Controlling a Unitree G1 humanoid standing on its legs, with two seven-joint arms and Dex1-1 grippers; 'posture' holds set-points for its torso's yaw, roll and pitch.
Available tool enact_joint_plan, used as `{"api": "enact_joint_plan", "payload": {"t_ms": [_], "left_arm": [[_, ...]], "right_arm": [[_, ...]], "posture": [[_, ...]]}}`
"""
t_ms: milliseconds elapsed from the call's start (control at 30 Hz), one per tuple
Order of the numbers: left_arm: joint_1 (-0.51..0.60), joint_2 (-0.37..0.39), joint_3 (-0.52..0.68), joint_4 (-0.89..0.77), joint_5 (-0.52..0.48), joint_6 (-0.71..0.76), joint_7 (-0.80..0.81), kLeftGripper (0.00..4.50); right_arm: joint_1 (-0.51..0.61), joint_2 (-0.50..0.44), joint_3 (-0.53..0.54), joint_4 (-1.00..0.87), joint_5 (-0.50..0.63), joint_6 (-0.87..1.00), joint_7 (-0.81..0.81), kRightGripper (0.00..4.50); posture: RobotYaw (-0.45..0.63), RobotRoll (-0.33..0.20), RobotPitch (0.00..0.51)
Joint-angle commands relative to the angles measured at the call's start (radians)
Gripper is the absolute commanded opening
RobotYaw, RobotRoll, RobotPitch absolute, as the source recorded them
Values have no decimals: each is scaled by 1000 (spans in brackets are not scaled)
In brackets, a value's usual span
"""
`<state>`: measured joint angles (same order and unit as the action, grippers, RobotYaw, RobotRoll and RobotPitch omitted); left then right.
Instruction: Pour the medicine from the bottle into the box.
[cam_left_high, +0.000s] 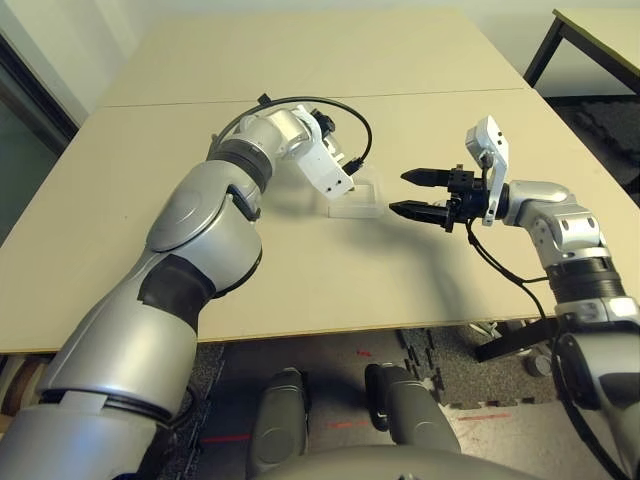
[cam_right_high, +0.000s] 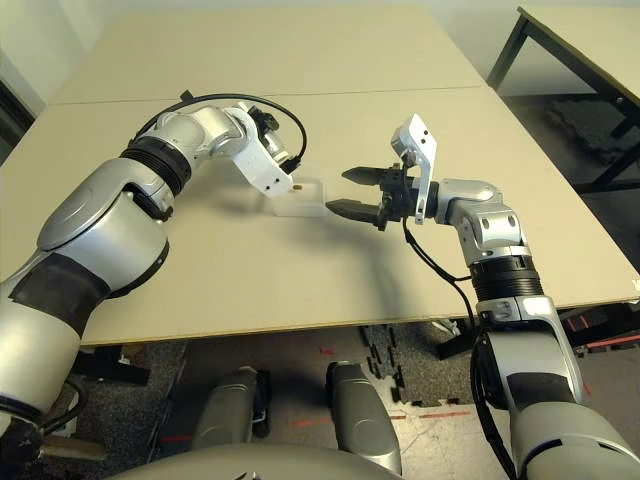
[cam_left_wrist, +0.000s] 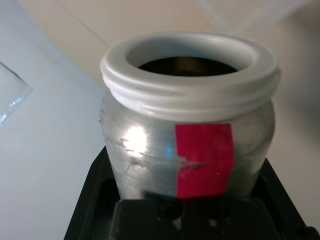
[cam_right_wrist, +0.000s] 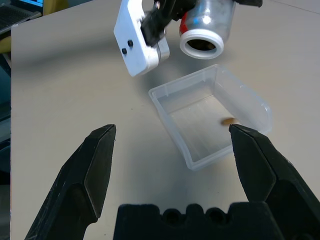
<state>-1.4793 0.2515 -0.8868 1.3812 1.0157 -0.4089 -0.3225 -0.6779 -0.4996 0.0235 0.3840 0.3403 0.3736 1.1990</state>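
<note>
The left gripper (cam_right_wrist: 165, 12) has its fingers clamped on the bottle (cam_right_wrist: 207, 25), holding it tipped over above the box (cam_right_wrist: 210, 117) so that its white-rimmed round mouth faces down toward the box's far side. In the left wrist view the bottle's silver-grey body with its red label sits between the black fingers (cam_left_wrist: 90, 200), and something dark shows inside the open mouth, though what it is cannot be told. The box, a shallow square of clear plastic with rounded corners, rests on the pale beige surface (cam_left_high: 300, 70) near its middle, just below and in front of the left gripper. A small brownish pill, the medicine (cam_right_wrist: 229, 120), lies inside the box on its floor, close to one wall; in the right eye view it shows as a dark speck at the box's edge nearest the bottle. The right gripper (cam_left_high: 412, 194) hangs above the surface just to the right of the box, pointing toward it, its two black fingers spread wide apart and holding nothing. From the right wrist view those fingers (cam_right_wrist: 95, 165) frame the box between them without touching it. A second table (cam_left_high: 600, 35) stands at the far right.
</note>
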Motion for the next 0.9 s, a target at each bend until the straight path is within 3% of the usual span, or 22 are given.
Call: {"api": "enact_joint_plan", "payload": {"t_ms": [33,167,300,567,900], "left_arm": [[-1,2,96,-2,-99,-7,-51,2654],[13,2,236,-7,-231,9,-135,2654],[56,-8,476,-18,-473,76,-284,2654],[185,17,763,-88,-764,168,-444,2654],[327,41,978,-218,-988,278,-368,2654]], "right_arm": [[-6,-3,-5,-1,6,-1,-1,4500],[-13,-2,-3,10,4,-5,3,4500],[-23,1,2,28,-1,-13,6,4500],[-30,0,3,24,2,-9,10,4500],[-53,7,8,36,1,-7,17,4500]], "posture": [[-88,0,94],[-77,0,94],[-68,0,95],[-63,0,99],[-46,0,104]]}}
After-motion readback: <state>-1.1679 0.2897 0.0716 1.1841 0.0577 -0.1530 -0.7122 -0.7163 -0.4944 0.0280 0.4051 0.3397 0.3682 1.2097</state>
